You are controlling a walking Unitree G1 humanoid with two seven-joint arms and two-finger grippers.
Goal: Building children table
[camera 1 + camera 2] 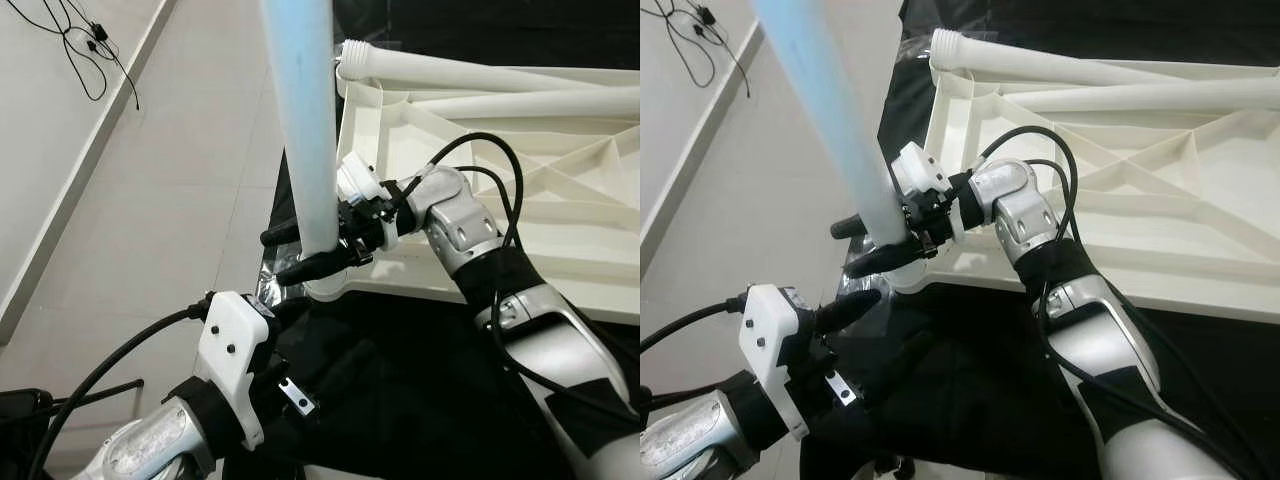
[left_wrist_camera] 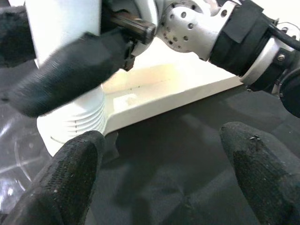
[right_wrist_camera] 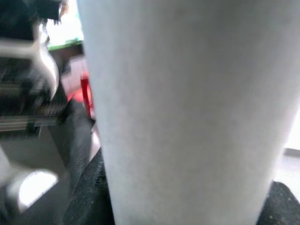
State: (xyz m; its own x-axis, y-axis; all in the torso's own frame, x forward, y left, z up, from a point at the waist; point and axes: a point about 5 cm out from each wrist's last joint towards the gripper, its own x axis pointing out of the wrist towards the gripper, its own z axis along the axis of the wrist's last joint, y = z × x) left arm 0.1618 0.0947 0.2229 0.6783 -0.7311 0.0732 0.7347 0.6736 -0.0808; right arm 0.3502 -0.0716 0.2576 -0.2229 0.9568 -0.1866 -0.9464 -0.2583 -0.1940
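Observation:
The white tabletop [image 1: 560,270] lies upside down on a black cloth, its ribs facing up. A pale blue-white table leg [image 1: 305,120] stands upright at the tabletop's near left corner, its ribbed base [image 2: 79,119] resting in the corner socket [image 2: 140,101]. My right gripper [image 1: 275,256] is shut on this leg just above the socket; the leg [image 3: 187,112] looms close in the right wrist view. My left gripper [image 2: 164,187] is open, low over the cloth just in front of that corner, holding nothing. Two more legs [image 1: 480,72] lie across the tabletop's far side.
The black cloth [image 1: 400,400] covers the work table under and in front of the tabletop. Light tiled floor [image 1: 150,200] runs along the left, with black cables [image 1: 85,50] near the wall. A crinkled clear plastic sheet [image 1: 262,280] lies by the corner.

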